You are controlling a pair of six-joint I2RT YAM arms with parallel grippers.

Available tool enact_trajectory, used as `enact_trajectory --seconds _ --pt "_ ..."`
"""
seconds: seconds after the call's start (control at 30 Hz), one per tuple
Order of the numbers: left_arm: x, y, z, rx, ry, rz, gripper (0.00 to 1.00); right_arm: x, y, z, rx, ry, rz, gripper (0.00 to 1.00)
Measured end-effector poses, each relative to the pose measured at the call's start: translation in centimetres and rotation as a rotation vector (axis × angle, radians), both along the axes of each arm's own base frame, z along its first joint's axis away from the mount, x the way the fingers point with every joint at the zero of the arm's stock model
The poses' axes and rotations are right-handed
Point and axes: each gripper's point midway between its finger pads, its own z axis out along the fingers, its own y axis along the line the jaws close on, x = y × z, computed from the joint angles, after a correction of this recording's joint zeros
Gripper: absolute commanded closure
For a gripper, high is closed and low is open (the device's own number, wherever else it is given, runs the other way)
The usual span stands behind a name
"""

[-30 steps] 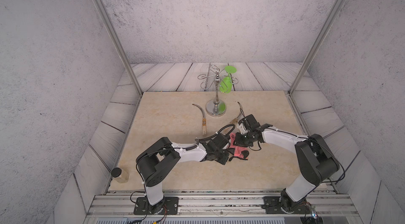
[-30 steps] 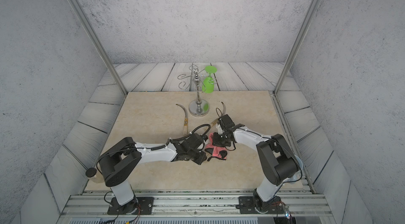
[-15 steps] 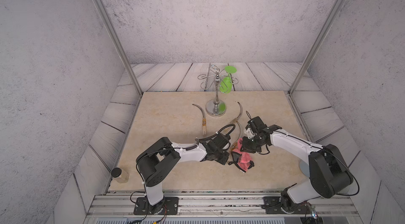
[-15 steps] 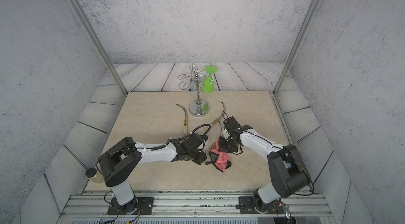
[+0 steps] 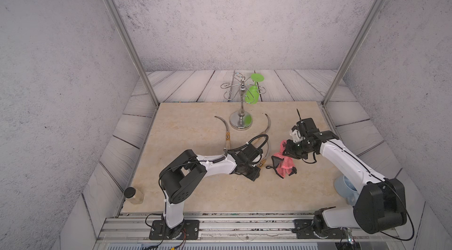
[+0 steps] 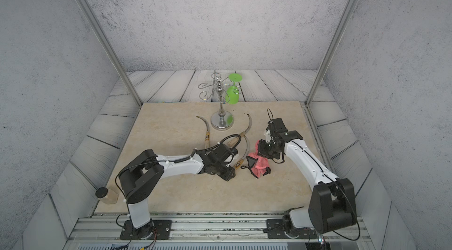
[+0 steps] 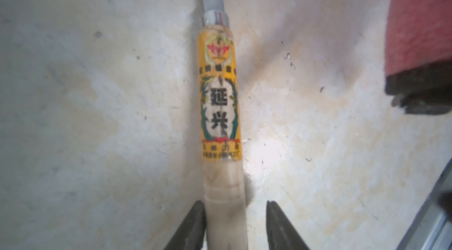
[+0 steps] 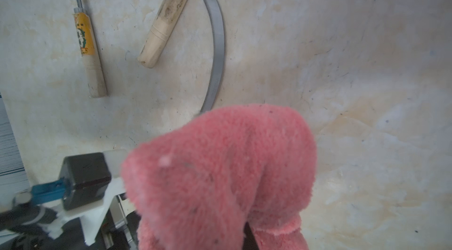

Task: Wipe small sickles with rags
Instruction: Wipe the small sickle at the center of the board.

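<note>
Lying flat on the beige table (image 5: pixel 195 187), the labelled sickle (image 7: pixel 220 102) has the end of its pale handle between the jaws of the left gripper (image 7: pixel 234 203). The jaws stand released: one finger touches the wood and the other is clear of it. The right gripper (image 5: pixel 289 150) is clenched on the upper end of the pink rag (image 5: pixel 285 164), holding that end raised. The rag's black-strapped end rests on the table near the labelled sickle's handle. A second sickle (image 5: pixel 226 130) lies left of the chrome stand (image 5: pixel 241 114), and a third sickle (image 5: pixel 267 125) lies right of it. A green goblet (image 5: pixel 252 93) hangs from the stand.
</note>
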Motion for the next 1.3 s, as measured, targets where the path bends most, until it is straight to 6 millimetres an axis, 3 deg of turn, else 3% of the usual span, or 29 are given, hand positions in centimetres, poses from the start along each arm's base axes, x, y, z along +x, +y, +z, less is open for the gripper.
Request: enact_trajectory --seconds 0.17,0.23,0.33,0.57,0.73,0.87,0.97,1.3 --pt "0.9 -1.5 -0.1 -0.009 -0.004 -0.018 0.65 0.8 -1.3 1.2 -0.015 -0.021 -0.026 0.83" --pt "1.1 -1.9 -0.2 -0.010 -0.005 -0.025 0.75 1.5 -1.6 2.0 -0.016 -0.042 -0.032 0.83" --pt "1.2 -2.3 -0.2 -0.016 -0.007 -0.035 0.99 2.7 -1.7 3.0 -0.017 -0.070 -0.034 0.83" --pt "0.7 -2.1 -0.2 -0.037 -0.005 -0.053 1.00 5.8 -1.6 2.8 -0.040 -0.061 -0.034 0.84" --pt "-1.7 -0.1 -0.2 -0.017 0.020 -0.068 1.00 8.2 -1.4 2.1 -0.061 -0.043 -0.030 0.84" --pt "-3.5 1.0 -0.2 0.010 0.040 -0.089 1.00 10.9 -0.9 0.5 -0.068 -0.004 -0.016 0.84" --pt "-4.1 1.1 -0.3 0.021 0.047 -0.100 1.00 12.0 -0.4 -1.9 -0.069 0.049 -0.007 0.84" --pt "-4.3 1.1 -0.3 0.019 0.055 -0.105 1.00 11.4 1.9 -8.4 -0.081 0.202 0.051 0.84"
